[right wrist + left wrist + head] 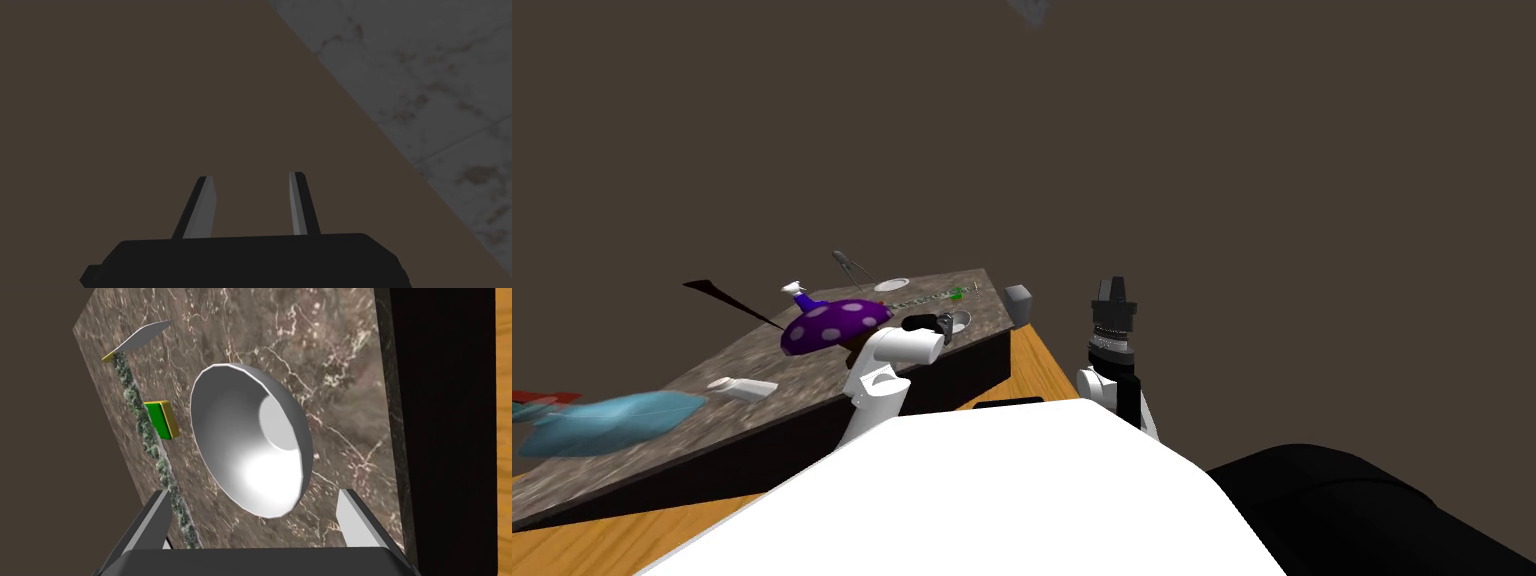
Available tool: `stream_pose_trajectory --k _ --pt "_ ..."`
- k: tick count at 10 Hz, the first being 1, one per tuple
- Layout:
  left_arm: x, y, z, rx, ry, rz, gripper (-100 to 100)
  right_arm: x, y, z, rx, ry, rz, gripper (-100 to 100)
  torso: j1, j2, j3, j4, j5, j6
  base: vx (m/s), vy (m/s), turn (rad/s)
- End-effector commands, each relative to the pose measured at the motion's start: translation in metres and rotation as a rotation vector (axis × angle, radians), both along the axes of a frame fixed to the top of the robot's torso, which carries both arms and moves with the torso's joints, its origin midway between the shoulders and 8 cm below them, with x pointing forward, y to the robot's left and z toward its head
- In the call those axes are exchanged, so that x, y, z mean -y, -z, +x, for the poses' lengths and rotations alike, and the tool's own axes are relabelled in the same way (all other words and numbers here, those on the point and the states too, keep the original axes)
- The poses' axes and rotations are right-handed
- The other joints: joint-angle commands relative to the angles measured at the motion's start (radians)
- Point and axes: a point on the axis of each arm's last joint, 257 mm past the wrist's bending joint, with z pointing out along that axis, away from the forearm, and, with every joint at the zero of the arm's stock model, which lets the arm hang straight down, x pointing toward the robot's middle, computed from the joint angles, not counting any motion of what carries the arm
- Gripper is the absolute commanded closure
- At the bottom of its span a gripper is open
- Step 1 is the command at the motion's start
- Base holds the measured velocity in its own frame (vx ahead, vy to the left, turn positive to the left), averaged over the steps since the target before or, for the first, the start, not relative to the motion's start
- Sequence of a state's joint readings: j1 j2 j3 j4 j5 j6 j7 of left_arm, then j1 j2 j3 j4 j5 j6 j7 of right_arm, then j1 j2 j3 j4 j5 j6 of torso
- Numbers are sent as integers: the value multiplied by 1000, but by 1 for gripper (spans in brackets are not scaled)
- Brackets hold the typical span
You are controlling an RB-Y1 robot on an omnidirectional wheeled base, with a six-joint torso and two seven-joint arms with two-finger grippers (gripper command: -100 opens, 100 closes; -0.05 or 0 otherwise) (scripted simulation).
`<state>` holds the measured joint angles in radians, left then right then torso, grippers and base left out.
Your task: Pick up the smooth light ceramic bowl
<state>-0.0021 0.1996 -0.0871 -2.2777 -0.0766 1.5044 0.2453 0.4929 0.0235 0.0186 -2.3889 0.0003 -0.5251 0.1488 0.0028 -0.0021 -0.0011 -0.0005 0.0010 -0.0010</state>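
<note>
Spread fingers of my left gripper [255, 492] stand empty just before the pale bowl [250, 438] on the marbled tabletop [340, 363], where closing on its sloping wall could squirt it toward the green block [161, 419]; my right gripper [252, 176] hangs parted, empty.

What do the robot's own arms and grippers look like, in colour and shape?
The left arm is a white rounded tube. The right arm has a black segment with a pale speckled band, above a white link. The left gripper and the right gripper are each a dark box with two thin, light grey, blade-like fingers.
</note>
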Motion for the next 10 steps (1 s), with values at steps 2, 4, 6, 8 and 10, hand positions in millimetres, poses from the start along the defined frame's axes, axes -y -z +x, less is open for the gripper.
stream_pose_trajectory --k 2,4,6,8,10 --pt "-1 12 -10 -66 -31 -16 -100 0 0 0 0 0 0 0 0 0 0 0 0 0 6 36 -97" --pt "-3 20 -17 -105 -50 -25 -100 0 0 0 0 0 0 0 1 -1 -1 0 0 0 24 54 -120" --pt "-6 36 -30 -177 -82 -38 -100 0 0 0 0 0 0 0 0 -1 -1 0 0 0 24 39 -128" --pt "-8 51 -44 -242 -107 -47 -100 0 0 0 0 0 0 0 1 -2 -1 0 0 0 38 69 -102" --pt "-10 52 -45 -249 -109 -48 -100 0 0 0 0 0 0 0 2 -5 -3 -1 1 -1 67 52 -32"
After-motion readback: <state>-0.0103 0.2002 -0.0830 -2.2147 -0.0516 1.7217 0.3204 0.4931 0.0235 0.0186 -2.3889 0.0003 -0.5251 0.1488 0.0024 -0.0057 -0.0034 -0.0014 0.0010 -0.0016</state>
